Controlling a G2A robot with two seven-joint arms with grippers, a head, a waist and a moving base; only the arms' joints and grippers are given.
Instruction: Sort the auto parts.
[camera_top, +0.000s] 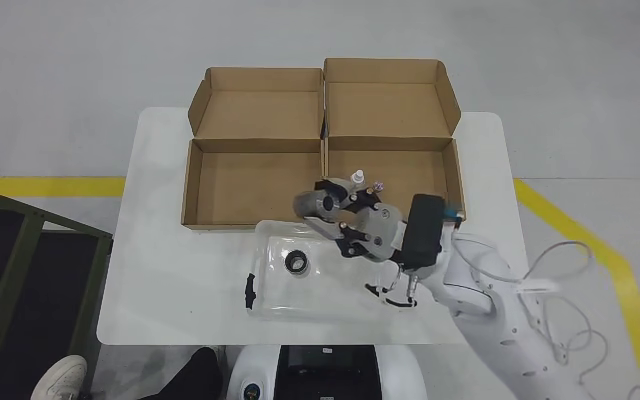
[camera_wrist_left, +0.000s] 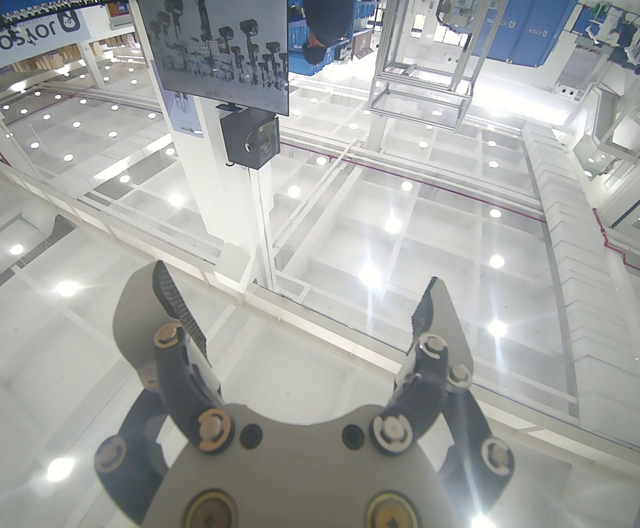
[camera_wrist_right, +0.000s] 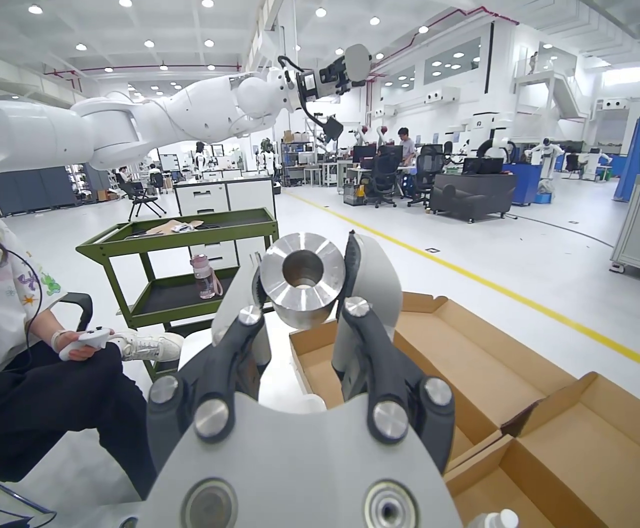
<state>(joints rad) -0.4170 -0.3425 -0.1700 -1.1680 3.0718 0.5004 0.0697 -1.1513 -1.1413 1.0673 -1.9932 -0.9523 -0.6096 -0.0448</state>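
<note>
1. Top view: the right gripper (camera_top: 328, 199), closed on the metal sleeve (camera_top: 306, 207), hung at frame centre over the left box (camera_top: 240, 190); release was best delayed until the sleeve sat low inside. The right box (camera_top: 420, 176) held two small bottles (camera_top: 357, 181), and the clear tray (camera_top: 268, 238) held a black ring (camera_top: 297, 262).
2. Left wrist view: the left gripper (camera_wrist_left: 299, 310) stood wide open, holding nothing.
3. Right wrist view: the sleeve (camera_wrist_right: 300, 297) was clamped squarely.
</note>
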